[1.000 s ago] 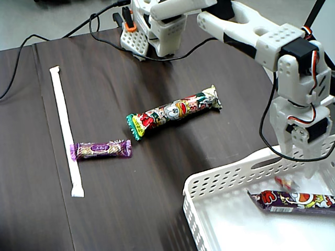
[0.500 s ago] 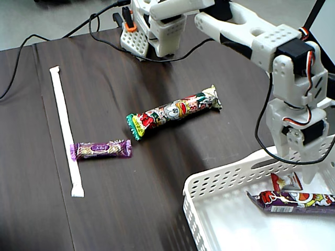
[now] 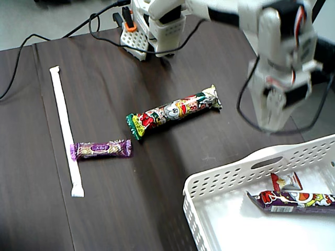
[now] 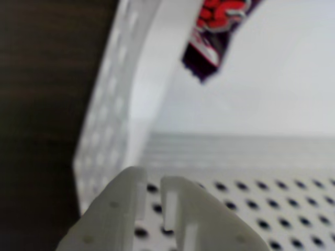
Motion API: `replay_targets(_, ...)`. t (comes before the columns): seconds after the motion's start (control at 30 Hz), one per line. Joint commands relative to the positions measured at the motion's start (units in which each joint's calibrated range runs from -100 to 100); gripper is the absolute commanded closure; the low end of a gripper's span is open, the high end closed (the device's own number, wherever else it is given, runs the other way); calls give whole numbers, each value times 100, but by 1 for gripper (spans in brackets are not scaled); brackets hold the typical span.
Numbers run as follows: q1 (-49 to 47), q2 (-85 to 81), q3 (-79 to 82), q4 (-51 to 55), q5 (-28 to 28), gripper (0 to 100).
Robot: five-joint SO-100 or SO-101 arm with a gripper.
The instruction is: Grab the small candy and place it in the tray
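The small candy (image 3: 286, 181), red and white with crimped ends, lies inside the white perforated tray (image 3: 230, 175) near its far wall, touching a dark purple printed stick (image 3: 296, 201). My gripper (image 3: 271, 124) hangs blurred above the table, just beyond the tray's far rim, apart from the candy. In the wrist view the gripper (image 4: 153, 181) points down over the tray's wall (image 4: 120, 104); its two white fingers stand almost together with only a thin slit and nothing between them. The dark stick's end (image 4: 217, 31) shows at the top. The candy is out of the wrist view.
On the dark table lie a long multicoloured cartoon stick (image 3: 175, 111), a purple wrapped bar (image 3: 101, 149) and a long white strip (image 3: 65, 130). The arm's base (image 3: 157, 26) and black cables (image 3: 94, 29) sit at the back edge.
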Motion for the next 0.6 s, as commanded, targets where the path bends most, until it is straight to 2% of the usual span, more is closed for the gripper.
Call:
replay_targets(0.0, 223, -1271, -128, 282, 95, 99)
replay_targets(0.33, 268, -2075, 2785, 42, 226, 99)
replay_targets(0.57, 444, -3841, 5178, -600, 378, 99)
